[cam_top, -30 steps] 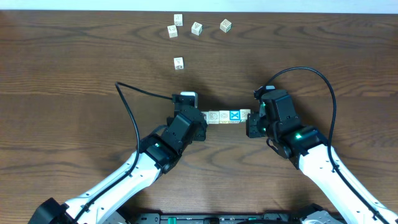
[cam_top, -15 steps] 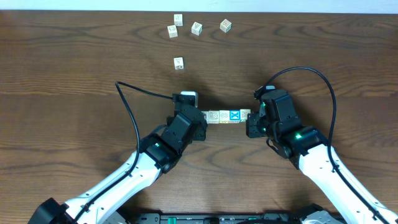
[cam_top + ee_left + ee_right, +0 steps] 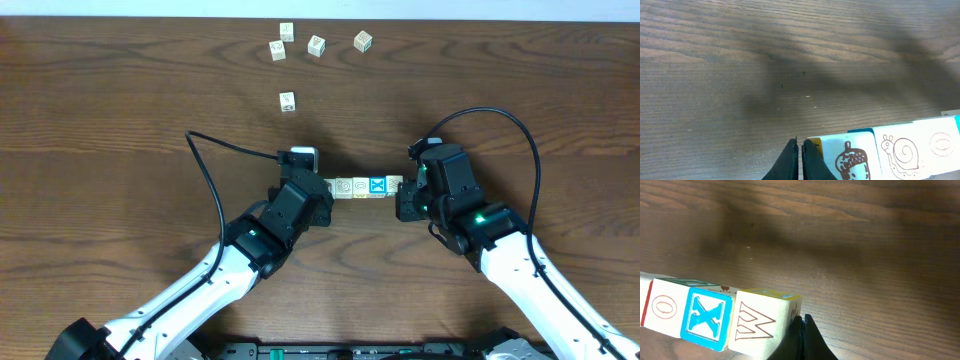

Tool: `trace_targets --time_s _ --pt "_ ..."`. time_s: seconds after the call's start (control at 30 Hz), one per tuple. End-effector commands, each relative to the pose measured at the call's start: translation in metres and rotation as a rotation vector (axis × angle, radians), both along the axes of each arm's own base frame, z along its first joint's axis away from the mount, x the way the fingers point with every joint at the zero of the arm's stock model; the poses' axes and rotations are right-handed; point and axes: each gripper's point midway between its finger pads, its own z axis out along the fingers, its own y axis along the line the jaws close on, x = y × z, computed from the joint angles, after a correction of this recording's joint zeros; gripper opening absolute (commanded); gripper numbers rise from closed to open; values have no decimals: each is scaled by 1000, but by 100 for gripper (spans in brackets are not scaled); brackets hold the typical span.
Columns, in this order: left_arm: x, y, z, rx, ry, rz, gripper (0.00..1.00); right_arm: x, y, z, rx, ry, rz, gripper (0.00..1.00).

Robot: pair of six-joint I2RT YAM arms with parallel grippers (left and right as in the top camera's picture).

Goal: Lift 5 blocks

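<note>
The row of blocks (image 3: 365, 187) was found at frame centre, bracketed by the left gripper (image 3: 800, 150) and right gripper (image 3: 801, 325), each with fingers closed together against an end face; they were judged light, rigid, liable to buckle unless squeezed squarely endwise.

table (image 3: 120, 110): dark matt grained wood | blocks (image 3: 360, 187): smooth pale printed wood

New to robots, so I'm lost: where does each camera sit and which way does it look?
Overhead: above the table, looking straight down; both arms show.
Left wrist: behind the shut left gripper, facing the row's acorn block.
Right wrist: behind the shut right gripper, facing the W block.
Shared: overhead and right wrist both show the blue X block.
</note>
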Motion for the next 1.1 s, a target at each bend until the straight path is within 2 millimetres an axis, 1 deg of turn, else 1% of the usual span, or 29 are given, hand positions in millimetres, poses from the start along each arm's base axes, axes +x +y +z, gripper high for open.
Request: trace_targets --time_s 0.0,0.7,1.07 --pt "-9 -49 49 -180 -35 -170 7 -23 61 28 205 21 235 1" --pt "-9 -49 50 -182 -37 -169 7 -24 61 29 206 19 236 1" --pt "-9 -49 53 -187 -43 -170 7 -20 63 39 210 6 237 1"
